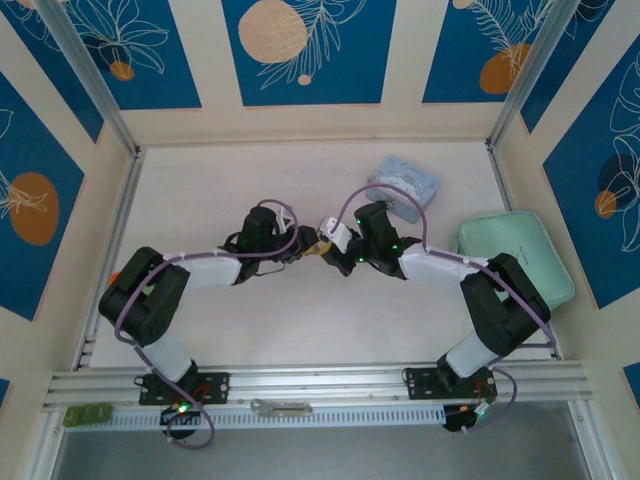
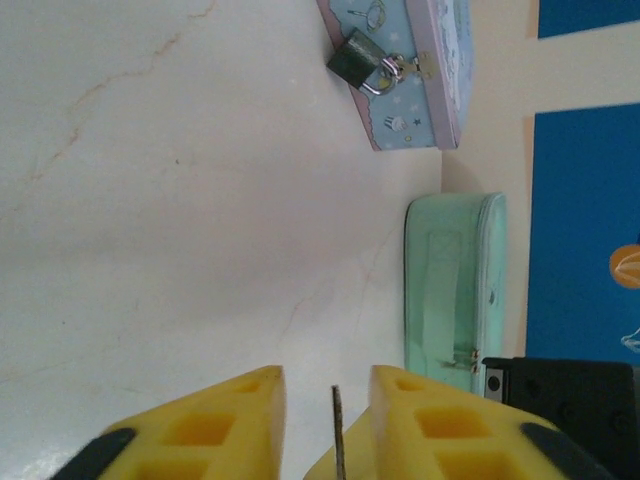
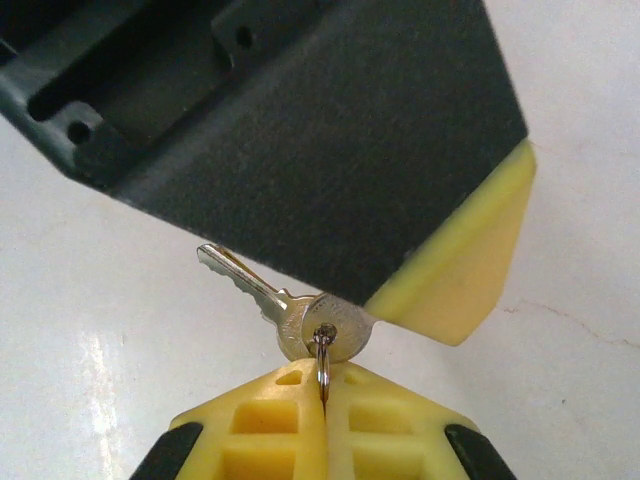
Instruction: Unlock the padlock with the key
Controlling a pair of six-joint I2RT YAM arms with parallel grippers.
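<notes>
The key (image 3: 258, 290) hangs by a small ring from my right gripper (image 3: 322, 385), which is shut on the ring. The key's blade points up and to the left. My left gripper (image 2: 329, 385) is open around the key's thin edge (image 2: 338, 430), with a gap on both sides. One of its yellow fingers (image 3: 460, 270) lies over the key's head. Both grippers meet at the table's middle, the left (image 1: 305, 250) beside the right (image 1: 326, 247). The padlock (image 2: 358, 62), dark with a silvery shackle, hangs on the clasp of the pale blue tin (image 2: 425, 70) at the back (image 1: 402, 186).
A mint green case (image 1: 515, 258) lies at the right, near the wall, and is seen again in the left wrist view (image 2: 455, 290). A flat silvery bar (image 1: 280, 407) rests on the front rail. Walls enclose the table on three sides.
</notes>
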